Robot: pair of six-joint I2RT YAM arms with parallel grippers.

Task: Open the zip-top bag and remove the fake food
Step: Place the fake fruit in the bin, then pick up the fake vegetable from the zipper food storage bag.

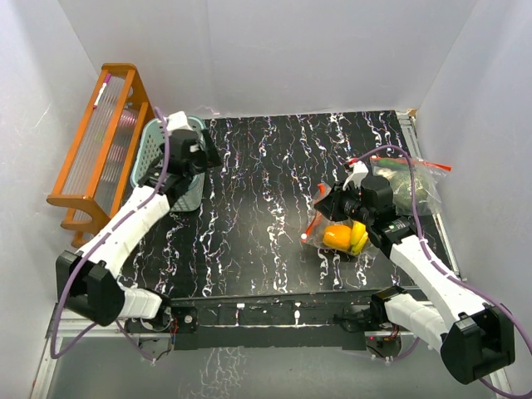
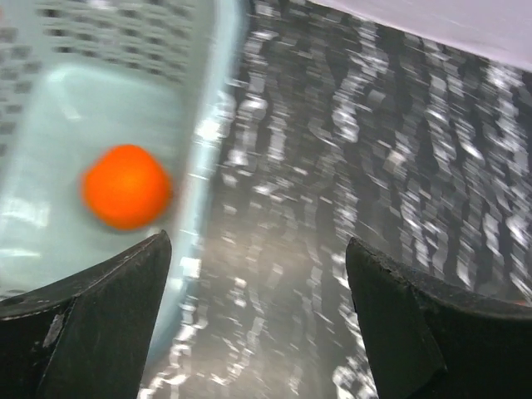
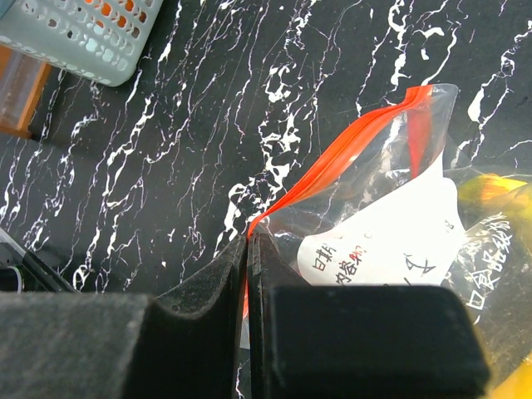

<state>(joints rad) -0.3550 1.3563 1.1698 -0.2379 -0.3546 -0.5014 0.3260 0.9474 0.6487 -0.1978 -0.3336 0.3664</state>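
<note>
Your next reach turns on the gap between the two arms. In the overhead view the zip-top bag (image 1: 342, 233) lies at about 4 o'clock from your left end effector (image 1: 193, 152), well apart across the dark marbled tabletop (image 1: 266, 183), so the right arm is by far the nearer one. The bag sits on the right half of the tabletop, and the yellow banana bunch (image 1: 360, 237) and the yellow-orange bell pepper (image 1: 336, 237) show through its clear plastic, just beside each other. In the right wrist view the red zip strip (image 3: 349, 141) has its long axis running from 7 o'clock up to 1 o'clock, away from the fingers. Your right end effector (image 3: 248, 249) is clenched partway along that strip, at the bag's mouth, and its pads meet with only the plastic between them. Your left end effector is released: in the left wrist view its fingers (image 2: 100, 316) stand wide apart and hold nothing. It hangs above the rim of the teal basket (image 2: 212, 116), and the orange (image 2: 126, 185) lies apart from it on the basket floor at about 10 o'clock. I judge that one piece is out and that the bag's mouth is your left arm's next target.
</note>
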